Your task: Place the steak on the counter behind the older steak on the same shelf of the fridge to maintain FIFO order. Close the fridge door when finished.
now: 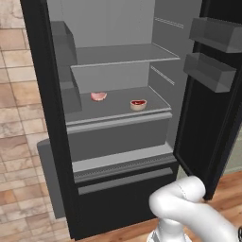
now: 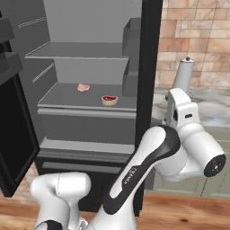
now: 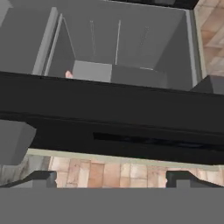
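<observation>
1. Left base view: the fridge (image 1: 118,118) stands open. On its middle shelf (image 1: 158,100) the pale pink steak (image 1: 99,96) lies toward the back left, and the older steak (image 1: 138,104), darker with a whitish rim, lies near the front right. They are apart, not touching. So the placing looks done. The fridge door (image 1: 208,108) with its grey bins hangs wide at the right, so closing appears to be what remains. Risk: the older steak lies close to the shelf's front lip, and a hard slam could jolt it forward.

2. Right base view: the same two pieces lie on the shelf, pink one behind. The arm is folded to the right of the fridge, near the desk (image 2: 211,96) and the grey kettle (image 2: 183,74) on it. Risk: a wide swing toward the door could clip the kettle or the fridge's black edge.

3. Hand view: the pincer (image 3: 111,177) is spread wide with nothing between its tips. It looks across a black door with a display strip (image 3: 131,131) into the grey interior. A sliver of pink shows by a bin. Risk: pushing this door and not the other open one would leave the fridge unclosed. With the fingers this far apart, one could also catch on a door bin.
</observation>
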